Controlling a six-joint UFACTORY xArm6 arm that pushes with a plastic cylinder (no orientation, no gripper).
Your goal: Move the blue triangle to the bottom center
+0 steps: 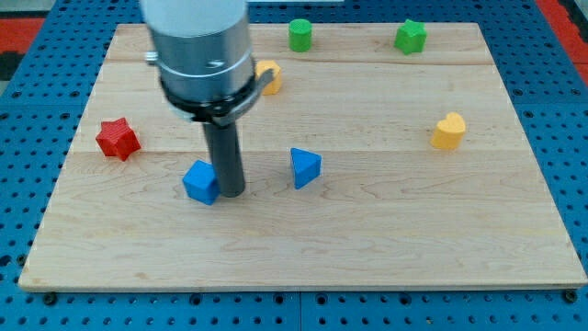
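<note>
The blue triangle (pixel 305 167) lies on the wooden board (pixel 367 239), a little right of the view's middle. My tip (pixel 231 193) rests on the board to the triangle's left, about a block's width or more away from it. The tip stands right against the right side of a blue cube (pixel 200 181). The arm's grey cylinder body (pixel 200 51) hangs above and hides part of the board behind it.
A red star block (pixel 118 139) sits at the view's left. A yellow block (pixel 268 76) is partly hidden behind the arm. A green cylinder (pixel 300 35) and a green star block (pixel 411 37) sit at the top. A yellow heart block (pixel 449 131) is at the right.
</note>
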